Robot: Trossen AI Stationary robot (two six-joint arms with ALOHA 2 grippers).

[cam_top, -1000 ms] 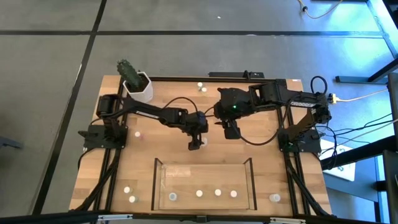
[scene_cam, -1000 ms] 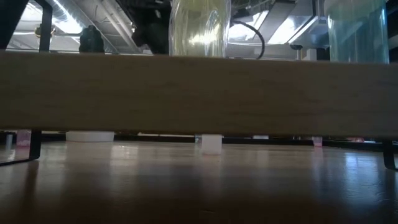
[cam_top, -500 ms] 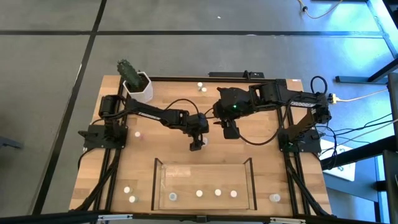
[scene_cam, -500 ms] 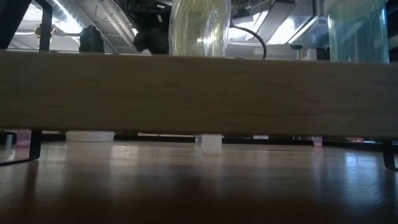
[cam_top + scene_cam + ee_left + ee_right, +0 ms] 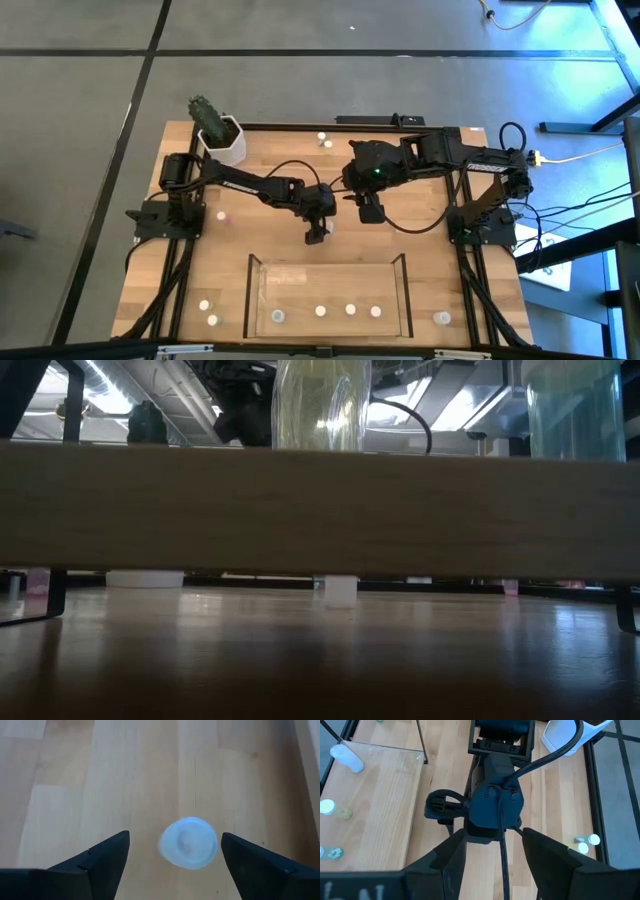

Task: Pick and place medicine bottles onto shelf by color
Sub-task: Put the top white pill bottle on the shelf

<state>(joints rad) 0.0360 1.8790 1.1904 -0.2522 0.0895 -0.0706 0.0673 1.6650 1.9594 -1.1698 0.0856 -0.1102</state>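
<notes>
- The left hand (image 5: 316, 236) hung low over the tabletop (image 5: 270, 225), just beyond the far wall of the shelf (image 5: 328, 296), near the middle of that wall.
- In the left wrist view its 2 fingers (image 5: 102, 855) stood spread wide, released, with a pale-capped bottle (image 5: 188, 843) on the wood between them and touching neither.
- From above, that bottle (image 5: 327, 228) showed as a white speck at the hand's side.
- The right hand (image 5: 368, 212) hovered farther from the shelf than the left one, toward the right end of its far wall; its fingers (image 5: 545, 852) were parted and grasped nothing.
- 4 medicine bottles (image 5: 350, 310) stood in a row inside the shelf along its near side.
- 2 more bottles (image 5: 208, 311) stood on the tabletop left of the shelf, and 1 bottle (image 5: 442, 318) right of it.
- A cactus pot (image 5: 222, 137) sat well beyond the shelf's left end, at the tabletop's far corner.
</notes>
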